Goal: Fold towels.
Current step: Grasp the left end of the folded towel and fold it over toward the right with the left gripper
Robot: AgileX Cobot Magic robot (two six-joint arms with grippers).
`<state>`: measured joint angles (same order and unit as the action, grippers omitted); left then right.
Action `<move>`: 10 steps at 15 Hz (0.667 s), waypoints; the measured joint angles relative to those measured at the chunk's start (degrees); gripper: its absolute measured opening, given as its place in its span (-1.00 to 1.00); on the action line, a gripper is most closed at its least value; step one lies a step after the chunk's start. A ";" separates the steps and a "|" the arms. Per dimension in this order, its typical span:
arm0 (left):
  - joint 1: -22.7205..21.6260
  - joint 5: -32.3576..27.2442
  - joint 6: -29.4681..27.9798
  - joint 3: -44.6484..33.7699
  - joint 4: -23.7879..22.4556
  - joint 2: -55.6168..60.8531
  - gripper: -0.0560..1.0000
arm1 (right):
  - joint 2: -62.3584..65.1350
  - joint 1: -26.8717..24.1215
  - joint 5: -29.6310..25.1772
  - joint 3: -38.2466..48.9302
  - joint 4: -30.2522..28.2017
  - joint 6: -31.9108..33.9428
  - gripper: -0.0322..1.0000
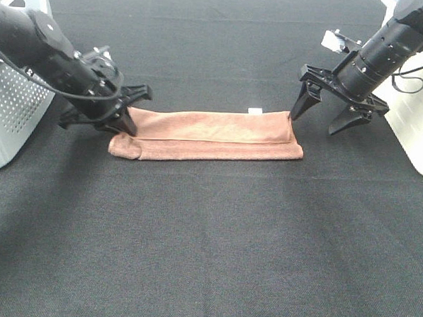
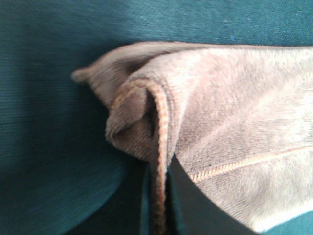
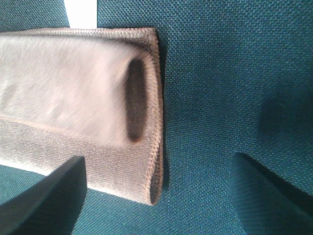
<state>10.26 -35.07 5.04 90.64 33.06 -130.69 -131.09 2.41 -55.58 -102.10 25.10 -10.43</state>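
Note:
The reddish-brown towel (image 1: 209, 136) lies on the black table, folded into a long strip, with its white tag (image 1: 254, 109) at the far edge. My left gripper (image 1: 128, 121) is at the strip's left end. In the left wrist view it (image 2: 157, 215) is shut on the stitched hem of the towel (image 2: 234, 112), whose corner is bunched and slightly lifted. My right gripper (image 1: 321, 118) is open at the strip's right end, one finger (image 1: 297, 107) at the far right corner. In the right wrist view the towel's end (image 3: 73, 93) and tag (image 3: 80, 12) show, and one finger (image 3: 49, 200) is over the towel.
A white perforated box (image 1: 8, 112) stands at the left edge behind the left arm. A white housing (image 1: 419, 120) stands at the right edge by the right arm. The black table cloth (image 1: 207, 243) spreads in front of the towel.

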 joint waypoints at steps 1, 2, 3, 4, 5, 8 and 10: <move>-0.29 -1.49 -1.49 0.86 -2.64 0.80 -0.81 | 0.00 0.00 0.00 0.00 0.00 0.00 0.53; -0.40 -4.24 -5.04 2.69 -8.77 2.41 -0.81 | 0.00 0.00 0.00 0.00 0.00 0.00 0.53; -0.46 -6.88 -8.71 4.64 -13.01 3.32 -0.81 | 0.00 0.00 0.00 0.00 0.00 0.00 0.53; -0.46 -10.08 -11.40 7.39 -16.90 3.84 -0.81 | 0.00 0.00 0.00 0.00 0.00 0.00 0.53; -0.46 -14.21 -13.06 10.43 -19.94 4.01 -0.81 | 0.00 0.00 0.00 0.00 0.00 0.00 0.53; -0.23 -24.01 -14.04 18.56 -20.34 4.01 -0.81 | 0.00 0.00 0.00 0.00 0.00 0.00 0.53; 2.75 -24.35 -13.18 22.86 -13.98 4.13 -0.81 | 0.00 0.00 0.00 0.00 0.00 0.00 0.53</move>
<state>13.01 -59.42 -8.14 113.50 19.08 -126.57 -131.09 2.41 -55.58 -102.10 25.10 -10.43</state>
